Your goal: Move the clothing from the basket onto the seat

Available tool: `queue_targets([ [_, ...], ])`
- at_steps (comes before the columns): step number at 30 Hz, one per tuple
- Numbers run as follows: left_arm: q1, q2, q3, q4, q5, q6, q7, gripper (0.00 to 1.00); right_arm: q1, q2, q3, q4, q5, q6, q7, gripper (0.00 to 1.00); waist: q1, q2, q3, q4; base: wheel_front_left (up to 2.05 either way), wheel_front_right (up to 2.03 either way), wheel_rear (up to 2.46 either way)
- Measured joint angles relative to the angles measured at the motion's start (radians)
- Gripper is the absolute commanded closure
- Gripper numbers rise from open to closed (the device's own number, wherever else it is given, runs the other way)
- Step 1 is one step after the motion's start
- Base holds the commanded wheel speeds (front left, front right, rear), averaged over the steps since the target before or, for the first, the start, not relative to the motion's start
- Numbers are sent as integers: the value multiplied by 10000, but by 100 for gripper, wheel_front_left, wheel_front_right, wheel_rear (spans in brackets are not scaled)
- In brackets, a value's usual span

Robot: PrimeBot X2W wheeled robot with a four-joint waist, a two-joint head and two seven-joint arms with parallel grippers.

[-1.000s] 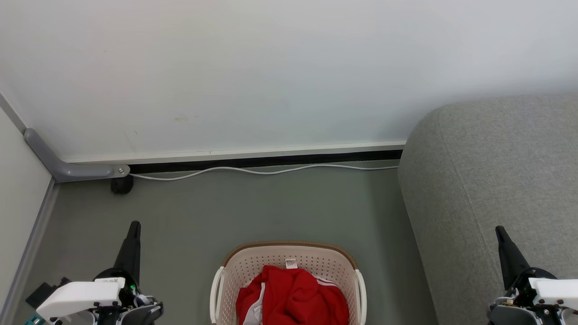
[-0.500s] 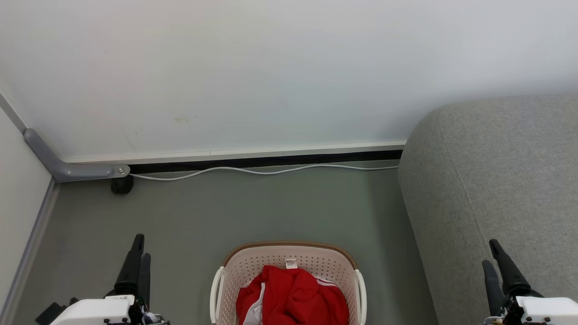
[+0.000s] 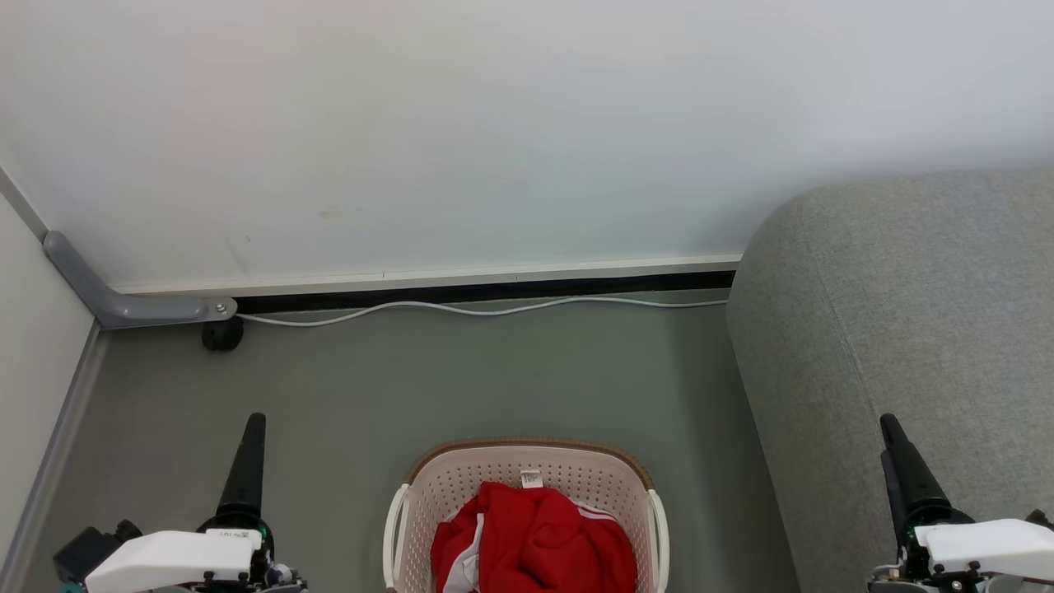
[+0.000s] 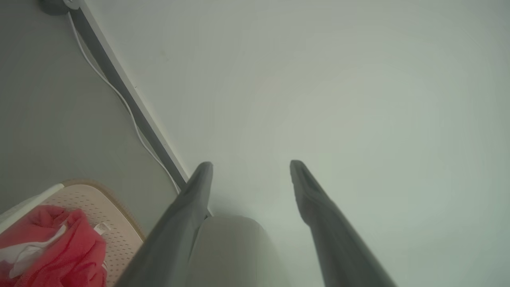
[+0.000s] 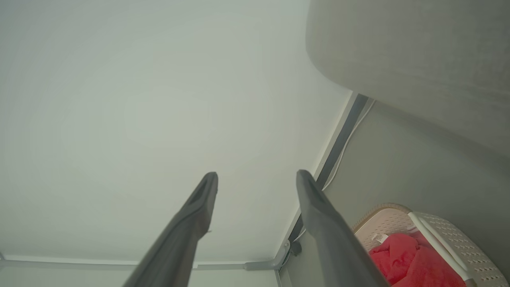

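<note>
The basket (image 3: 576, 482), cream with a brown rim, stands on the floor at the bottom centre of the head view. The clothing (image 3: 535, 539) lies bunched inside it, red with white stripes. The grey seat (image 3: 906, 313) rises at the right, close beside the basket. My left gripper (image 3: 251, 436) hovers left of the basket, fingers pointing at the wall. My right gripper (image 3: 893, 441) hangs in front of the seat's side. In the wrist views the left gripper (image 4: 251, 165) and the right gripper (image 5: 257, 175) stand open and empty, with the clothing (image 4: 59, 247) (image 5: 410, 259) off to one side.
A white wall closes the far side, with a dark skirting gap and a white cable (image 3: 478, 311) lying along it. A grey bent conduit (image 3: 123, 309) and a small black wheel (image 3: 222, 336) sit in the left corner. Grey-green floor (image 3: 494, 379) lies between basket and wall.
Both grippers have gone from shut to open. Both wrists shifted slightly and turned. The basket and clothing have not moved.
</note>
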Motion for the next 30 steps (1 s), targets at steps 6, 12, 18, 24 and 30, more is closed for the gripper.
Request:
queue_targets([
  [6,-2,2,-67,-113,790,104,-169,0,-4,-4,104,-121,-855,0,-150,0,0,0,-4,9,0,0,0],
  [12,-9,8,-115,-226,1567,255,-339,0,-100,-12,290,-290,-1576,0,-343,0,0,0,2,25,0,0,0],
  [18,-13,15,-196,-337,2313,307,-516,0,-201,-38,384,-403,-2280,0,-462,0,0,0,10,29,0,0,0],
  [24,-40,23,-245,-403,3068,395,-667,0,-209,-54,510,-464,-3118,0,-631,0,-1,0,18,25,0,0,0],
  [30,-108,27,-274,-399,3827,460,-859,0,-244,-58,640,-560,-3831,0,-836,0,0,0,13,17,0,0,0],
])
